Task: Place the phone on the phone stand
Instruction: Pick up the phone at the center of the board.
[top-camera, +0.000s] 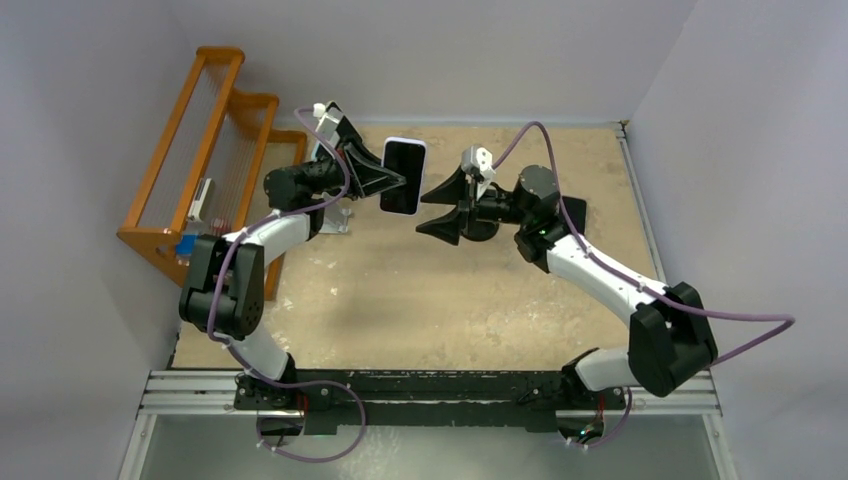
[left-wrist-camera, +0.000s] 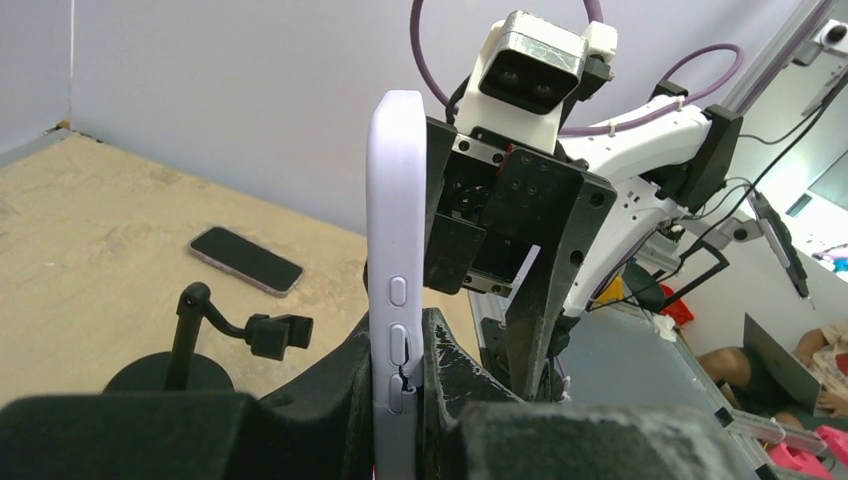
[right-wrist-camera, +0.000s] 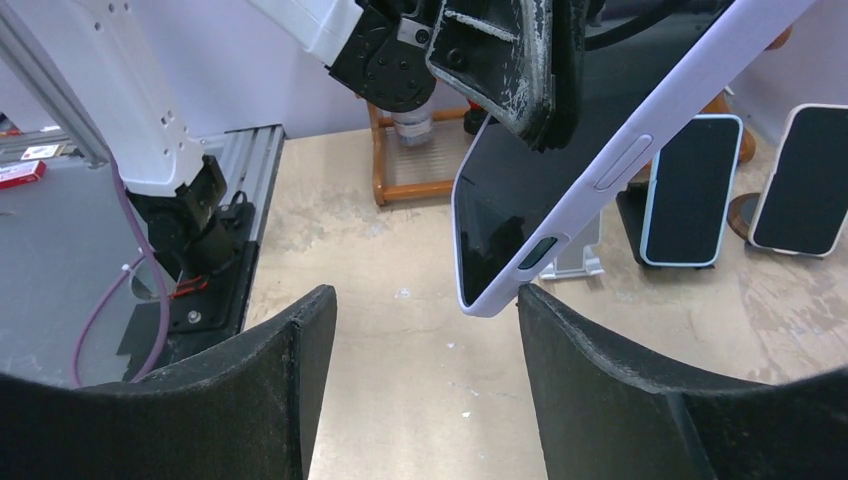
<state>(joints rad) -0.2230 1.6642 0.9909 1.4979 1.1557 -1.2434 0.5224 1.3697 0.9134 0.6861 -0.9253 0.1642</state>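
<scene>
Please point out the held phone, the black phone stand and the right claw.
held phone (top-camera: 403, 177), top view, middle of its dark screen.
phone stand (left-wrist-camera: 185, 335), left wrist view, its upright stem.
right claw (top-camera: 422, 214), top view, gap between its fingertips.

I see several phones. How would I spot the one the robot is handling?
Look over the far half of the sandy table, near its middle. There the phone is held up in mid-air by the left pincer. Unlike the flat phone lying on the tabletop, it is lifted and wears a pale lilac case.
</scene>
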